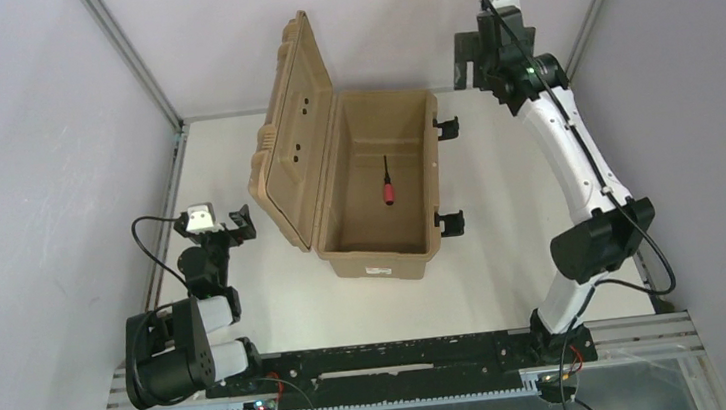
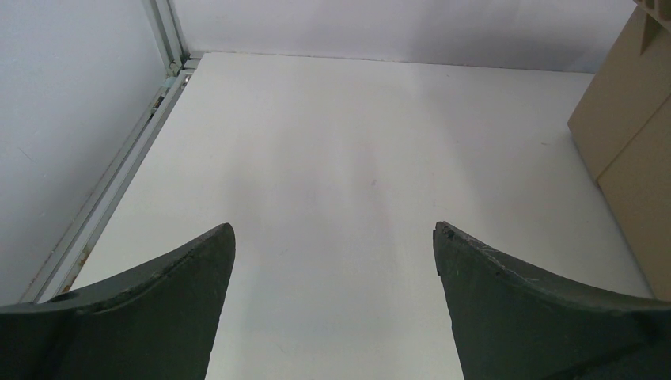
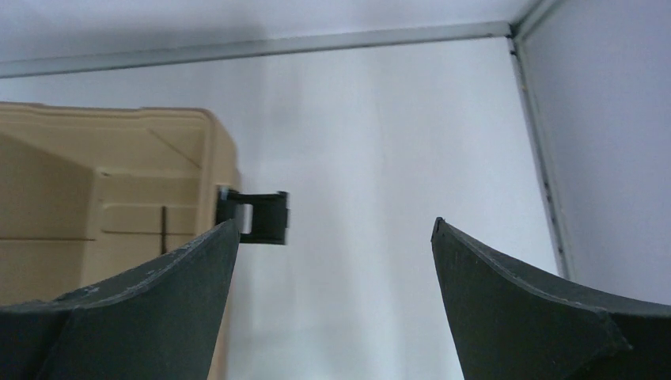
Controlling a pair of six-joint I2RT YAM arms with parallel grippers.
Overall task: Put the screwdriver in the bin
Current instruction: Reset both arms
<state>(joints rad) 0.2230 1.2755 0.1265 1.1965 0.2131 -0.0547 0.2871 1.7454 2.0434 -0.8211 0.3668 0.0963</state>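
You are looking at a white table (image 1: 505, 262) closed in by pale walls and a metal frame. The tan bin (image 1: 384, 255) stands in the middle of it, its ribbed lid (image 1: 297, 131) swung up and open to the left. The screwdriver (image 1: 388, 183) lies inside on the bin's floor, red handle toward you and thin black shaft pointing away. A small white label (image 1: 382, 268) sits on the near outer wall, but its writing is too small to read. Two black latches (image 1: 452, 222) hang open on the bin's right side.

Your left gripper (image 2: 334, 237) rests low, left of the bin, fingers spread wide over bare table and holding nothing. Your right gripper (image 3: 335, 229) is raised at the far right corner, beyond the bin, and also spread wide and empty. Its camera catches the bin's corner and one latch (image 3: 255, 218).
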